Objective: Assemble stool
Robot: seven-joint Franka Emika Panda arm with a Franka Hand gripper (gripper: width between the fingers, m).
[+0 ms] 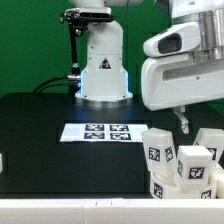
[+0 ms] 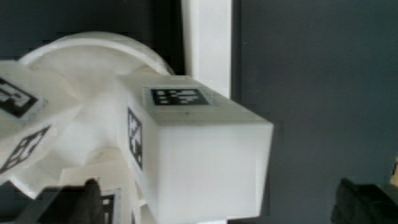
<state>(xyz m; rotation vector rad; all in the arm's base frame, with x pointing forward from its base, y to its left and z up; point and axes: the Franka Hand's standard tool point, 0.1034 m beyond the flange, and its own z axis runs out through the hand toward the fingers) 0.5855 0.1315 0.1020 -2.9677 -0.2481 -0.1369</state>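
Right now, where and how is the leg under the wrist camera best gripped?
Probably across the leg at its two flat opposite sides, approaching from its plain face: it is a square block inside the open gripper, with the seat crowding one end.

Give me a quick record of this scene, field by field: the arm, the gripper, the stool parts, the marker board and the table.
arm: over the exterior view's right side, above the stool parts
gripper: dark fingertips either side of a leg; contact not clear
stool parts: white tagged blocks clustered at the exterior view's lower right
leg: chunky square block with tags, close under the wrist camera
seat: round white piece behind the leg
marker board: flat on the table, apart from the parts
table: black surface
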